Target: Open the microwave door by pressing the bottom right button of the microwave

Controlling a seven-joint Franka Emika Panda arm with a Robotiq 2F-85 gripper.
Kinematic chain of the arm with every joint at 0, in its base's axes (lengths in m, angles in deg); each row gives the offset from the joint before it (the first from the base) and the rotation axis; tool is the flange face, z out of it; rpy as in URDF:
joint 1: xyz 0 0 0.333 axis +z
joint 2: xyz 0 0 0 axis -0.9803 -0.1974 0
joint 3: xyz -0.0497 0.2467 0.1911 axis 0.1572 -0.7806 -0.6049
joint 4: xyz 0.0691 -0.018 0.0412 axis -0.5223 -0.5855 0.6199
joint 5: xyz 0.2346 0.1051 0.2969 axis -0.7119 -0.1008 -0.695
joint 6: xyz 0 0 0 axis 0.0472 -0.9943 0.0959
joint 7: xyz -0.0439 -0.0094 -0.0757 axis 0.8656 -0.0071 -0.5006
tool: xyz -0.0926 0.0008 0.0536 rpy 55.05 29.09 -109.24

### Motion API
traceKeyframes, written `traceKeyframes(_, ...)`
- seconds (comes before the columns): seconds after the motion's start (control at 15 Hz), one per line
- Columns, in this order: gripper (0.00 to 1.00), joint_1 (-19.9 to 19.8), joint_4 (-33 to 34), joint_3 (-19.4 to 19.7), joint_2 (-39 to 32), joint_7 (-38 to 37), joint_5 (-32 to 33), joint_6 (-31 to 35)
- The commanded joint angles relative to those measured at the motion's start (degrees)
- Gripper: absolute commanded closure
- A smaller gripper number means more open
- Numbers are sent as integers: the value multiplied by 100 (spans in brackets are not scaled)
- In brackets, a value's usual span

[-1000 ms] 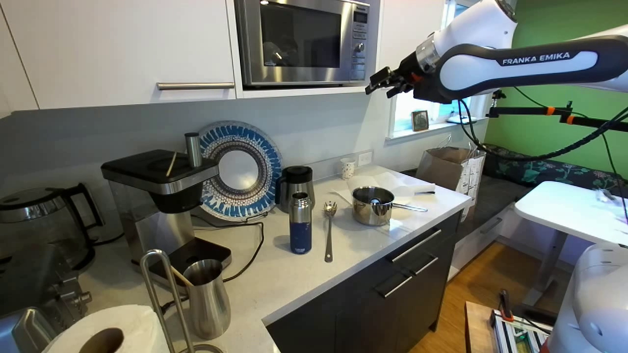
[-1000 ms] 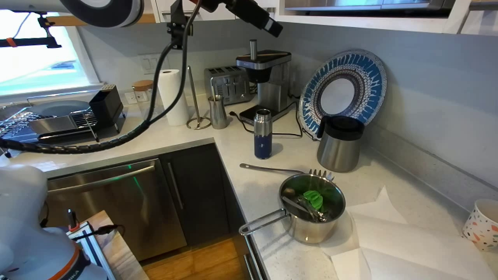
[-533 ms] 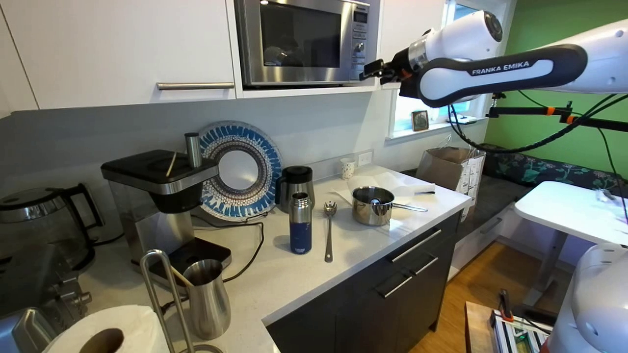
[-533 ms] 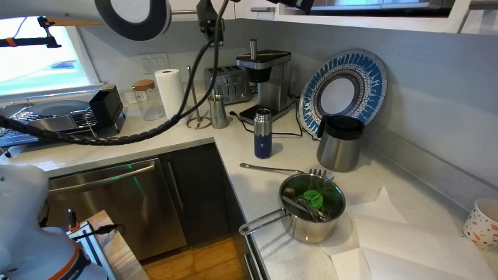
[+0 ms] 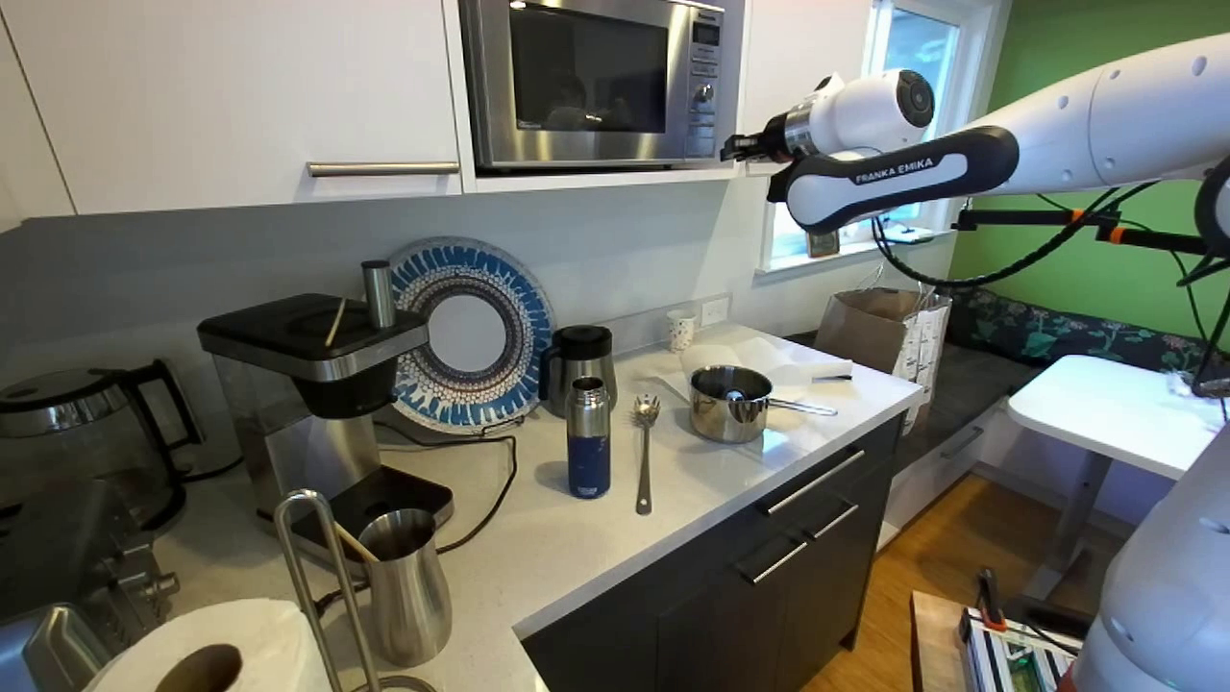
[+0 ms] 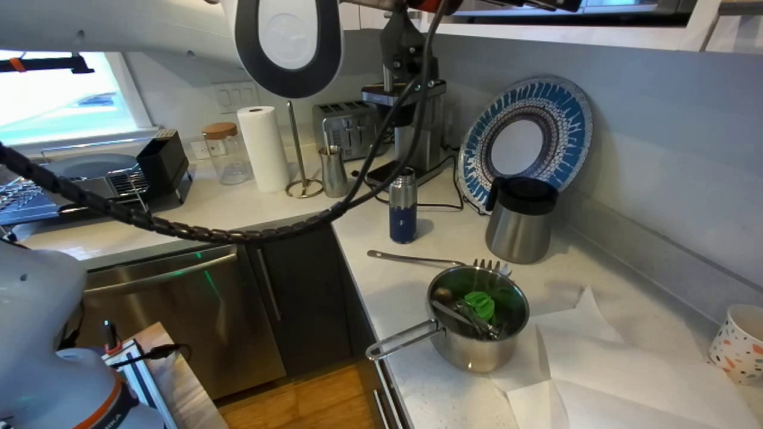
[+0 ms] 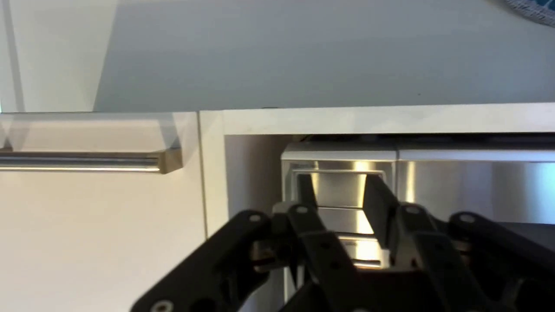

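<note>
1. The microwave, a silver stainless-steel box, sat level on a white shelf above the far side of the bench.
2. The microwave door was closed; in the wrist view a thin seam divided it from the control strip. Its dark window bore bright reflections.
3. The control strip filled the right end of the face, with a dark display at the top and a round knob farther down.
4. The bottom right button was a plain, shiny silver rectangle with a pale outline.
5. The tool stood by the microwave's lower right corner, jaws parted by a clear gap, holding nothing. In the wrist view the button showed between the fingertips; contact could not be determined.
</note>
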State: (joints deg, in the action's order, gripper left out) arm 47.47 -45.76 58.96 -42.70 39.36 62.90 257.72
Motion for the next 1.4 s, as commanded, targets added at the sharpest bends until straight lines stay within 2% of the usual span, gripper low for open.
traceKeyframes(0.0, 94, -541, 457, -205, -482, -198, 288, 424)
traceKeyframes(0.07, 99, -612, 534, -241, -569, -197, 267, 517)
traceKeyframes(0.13, 100, -718, 611, -285, -644, -182, 272, 597)
traceKeyframes(0.6, 100, -629, 908, -396, -982, -85, 54, 893)
traceKeyframes(0.67, 100, -23, 914, 86, -1012, 376, -387, 944)
traceKeyframes(1.0, 100, 615, 1036, 498, -1218, 640, -820, 1077)
traceKeyframes(1.33, 100, 881, 1241, 709, -1487, 733, -1042, 1169)
